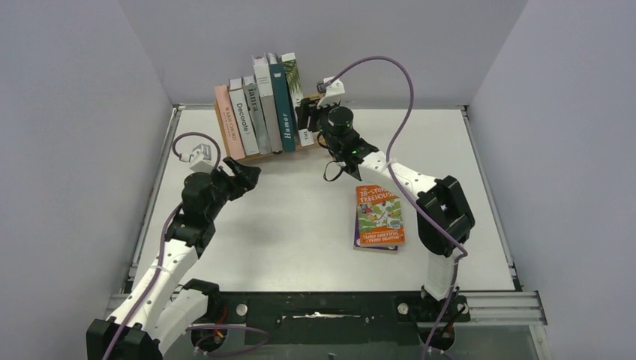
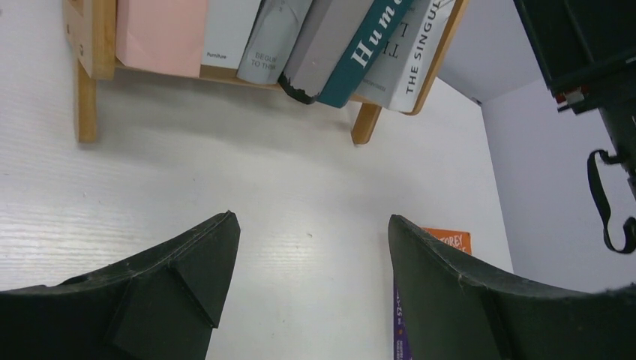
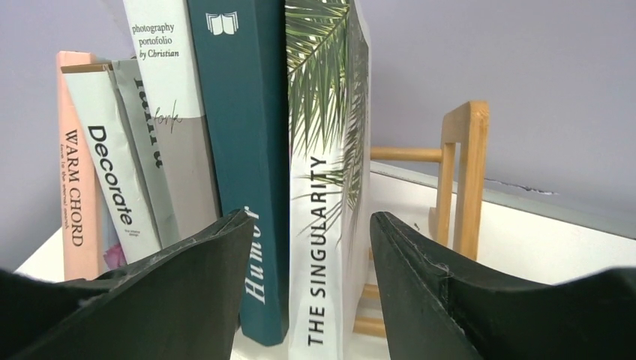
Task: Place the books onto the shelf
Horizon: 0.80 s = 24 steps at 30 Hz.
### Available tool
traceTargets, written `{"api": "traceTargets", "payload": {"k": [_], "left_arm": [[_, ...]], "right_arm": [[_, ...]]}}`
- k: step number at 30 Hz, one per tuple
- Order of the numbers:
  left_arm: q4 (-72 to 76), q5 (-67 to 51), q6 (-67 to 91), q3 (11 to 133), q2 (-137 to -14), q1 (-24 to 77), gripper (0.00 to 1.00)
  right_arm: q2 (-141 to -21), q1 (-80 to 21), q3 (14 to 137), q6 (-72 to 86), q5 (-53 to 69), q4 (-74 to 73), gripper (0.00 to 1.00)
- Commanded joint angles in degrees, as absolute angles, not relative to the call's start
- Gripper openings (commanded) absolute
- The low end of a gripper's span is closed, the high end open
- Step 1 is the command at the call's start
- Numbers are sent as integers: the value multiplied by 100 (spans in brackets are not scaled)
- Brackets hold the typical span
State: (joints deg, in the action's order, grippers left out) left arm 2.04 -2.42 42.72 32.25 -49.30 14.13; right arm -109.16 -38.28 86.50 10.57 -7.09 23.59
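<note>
Six books point(image 1: 259, 105) stand leaning in the shelf point(image 1: 262, 156) at the bench's point(image 1: 300, 232) far side. The right claw point(image 3: 311, 217) is parted loosely astride the palm-leaf book point(image 3: 322, 187). The left claw point(image 2: 311, 217) gapes wide over bare bench. An orange paperback point(image 1: 379, 214) lies flat near the right arm.

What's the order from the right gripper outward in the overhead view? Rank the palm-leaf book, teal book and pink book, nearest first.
1. Palm-leaf book, right end of the row, between the fingers of the right gripper.
2. Teal book, next on its left.
3. Pink book, far left end.
</note>
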Motion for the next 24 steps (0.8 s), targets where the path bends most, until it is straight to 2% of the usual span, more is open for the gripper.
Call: {"api": "traceTargets", "payload": {"k": [1,5,11,19,24], "left_arm": [[540,485,4146,3719,-4969,1375,73],[423,1230,4101,4088,-5120,1363,73],[523,1462,3953,4535,-5532,1345,73],[130,1564,3453,5657,-6260,1280,75],[97,1366,3460,5829,-6370,1250,75]], "right_arm": [[-10173,-3634,8426,1362,-670,2509,59],[-9886,-3248,8485,1571,-509,1627,59],[-9945,-2883,8922,1227,-328,522,60],[-10593,-2428,9388,1078,391,-28,61],[-10859,-2282,9564,1097,744,-55,68]]}}
